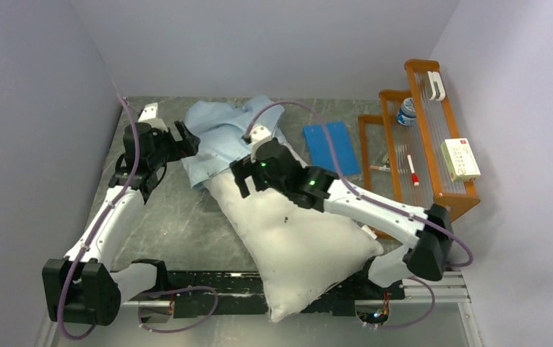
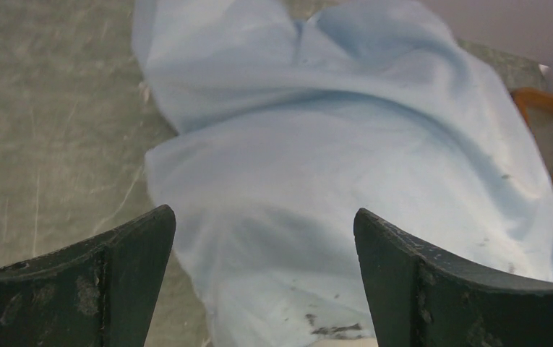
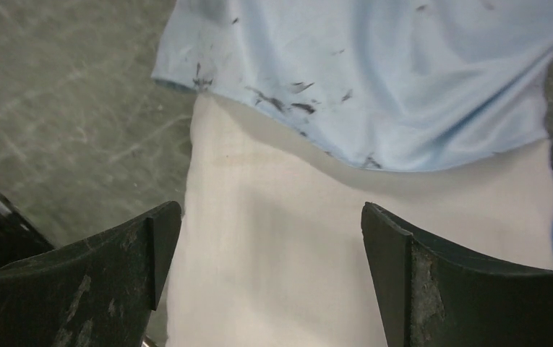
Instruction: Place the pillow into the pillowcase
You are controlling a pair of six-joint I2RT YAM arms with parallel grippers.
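**A:** Pillow (image 1: 295,238) first, please. Where does it lie?

**B:** It lies slantwise on the table (image 1: 179,217). Its near corner reaches over the near edge, between the two arm bases. Its far end goes under the hem of the pillowcase (image 1: 219,137), which lies crumpled at the far side of the table.

**A:** Is that end inside the sack?

**B:** I cannot tell. The right wrist view shows only the light blue hem, with dark smudges, lying across the white fabric.

**A:** And the right gripper (image 3: 269,217)?

**B:** Its jaws stand wide apart and hold nothing. It hangs above the pillow, just before the hem.

**A:** The left gripper (image 2: 262,224)?

**B:** Also wide apart, with nothing between the fingers (image 2: 107,282). It is at the left side of the pillowcase, and the blue cloth fills its view below.

**A:** Anything else on the table?

**B:** A flat blue square (image 1: 331,147) lies just right of the pillowcase, and a wooden rack (image 1: 432,144) with small items stands at the right edge.
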